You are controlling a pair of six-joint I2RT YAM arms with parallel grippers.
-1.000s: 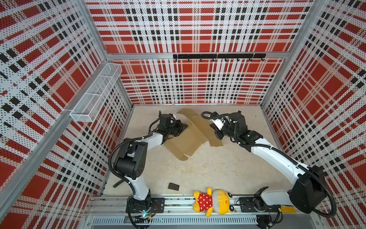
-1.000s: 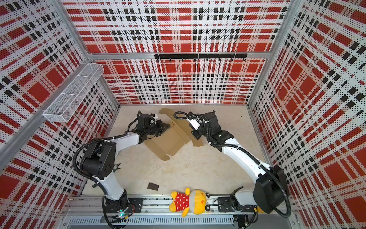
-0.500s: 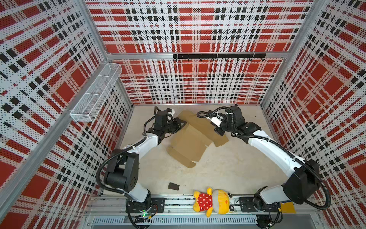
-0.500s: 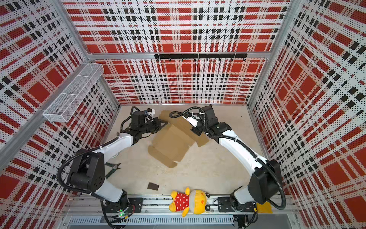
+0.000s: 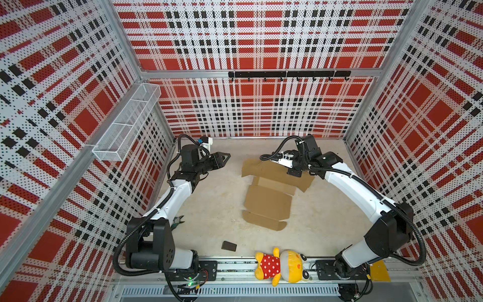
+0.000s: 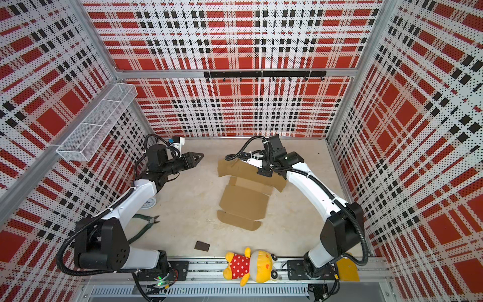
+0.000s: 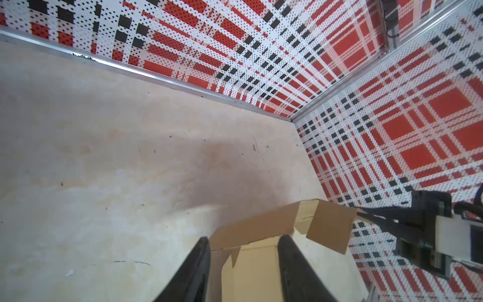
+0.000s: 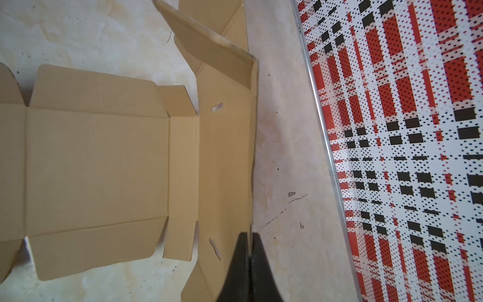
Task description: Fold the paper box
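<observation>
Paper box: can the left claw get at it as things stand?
Probably yes: the left claw stands open, facing the paper box across bare table, with nothing between them. The right claw grips one edge.

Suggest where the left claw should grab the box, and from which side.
Take the raised end flap of the box, at its far left corner. Come in level from the left, where the open left claw faces it. That flap stands off the table, so a finger should get under; the far panel is held up too. The right claw pinches the far edge.
</observation>
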